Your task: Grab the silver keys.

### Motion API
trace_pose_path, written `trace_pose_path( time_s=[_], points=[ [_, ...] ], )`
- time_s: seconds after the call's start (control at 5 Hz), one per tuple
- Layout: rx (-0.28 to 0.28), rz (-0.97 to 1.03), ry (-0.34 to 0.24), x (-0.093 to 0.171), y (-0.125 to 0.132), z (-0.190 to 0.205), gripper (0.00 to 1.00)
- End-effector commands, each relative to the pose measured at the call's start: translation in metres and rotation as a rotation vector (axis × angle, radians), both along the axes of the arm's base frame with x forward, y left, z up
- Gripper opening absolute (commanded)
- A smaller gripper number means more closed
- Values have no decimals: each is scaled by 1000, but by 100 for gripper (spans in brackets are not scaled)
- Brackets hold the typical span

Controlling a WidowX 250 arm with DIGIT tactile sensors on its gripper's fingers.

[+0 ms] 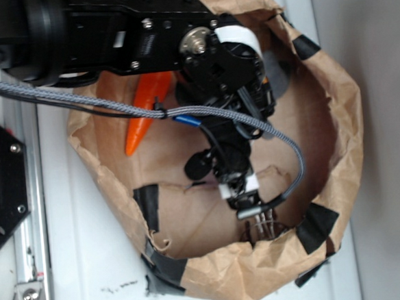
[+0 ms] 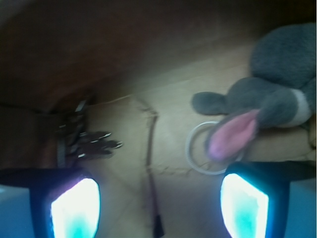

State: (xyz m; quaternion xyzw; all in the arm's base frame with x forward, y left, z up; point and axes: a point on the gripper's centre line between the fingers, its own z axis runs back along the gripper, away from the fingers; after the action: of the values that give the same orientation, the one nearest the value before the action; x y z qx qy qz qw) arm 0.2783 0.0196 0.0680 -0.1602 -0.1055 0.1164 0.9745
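A plain white tabletop (image 1: 90, 254) carried a crumpled brown paper bag (image 1: 340, 147) patched with black tape, its rim rolled down so it worked like a shallow basket. The robot's black hand (image 1: 248, 205) was down inside it, and in the wrist view its two fingers (image 2: 74, 208) stood wide apart with nothing between them.

The small bunch of shiny silver metal keys (image 2: 84, 141) lay on the paper floor near the bag's wall, ahead of the hand and off toward the left finger in the wrist view, not centred between the fingers. Probably light but stiff and slick, and the fanned blades would likely slide or pivot on their thin ring if pinched at a tip. Best bet looked like closing across the clustered middle where the blades overlap.

The exterior view showed the whole bag, the arm and a pointed orange plastic carrot (image 1: 143, 119) lying partly under the arm, but the keys were only a dim glint just below the hand (image 1: 261, 226). The wrist view gave the keys more clearly, plus a grey plush bunny with a pink ear (image 2: 277, 84) and a white ring (image 2: 198, 148) beside it, which the arm partly hid from outside.
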Motion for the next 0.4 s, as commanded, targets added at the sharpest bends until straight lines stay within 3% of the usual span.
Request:
trace_pose_path(
  time_s=[0.0, 0.2],
  points=[
    [-103, -5, -10, 9, -31, 21, 100],
    [-142, 3, 12, 12, -39, 25, 100]
  ],
)
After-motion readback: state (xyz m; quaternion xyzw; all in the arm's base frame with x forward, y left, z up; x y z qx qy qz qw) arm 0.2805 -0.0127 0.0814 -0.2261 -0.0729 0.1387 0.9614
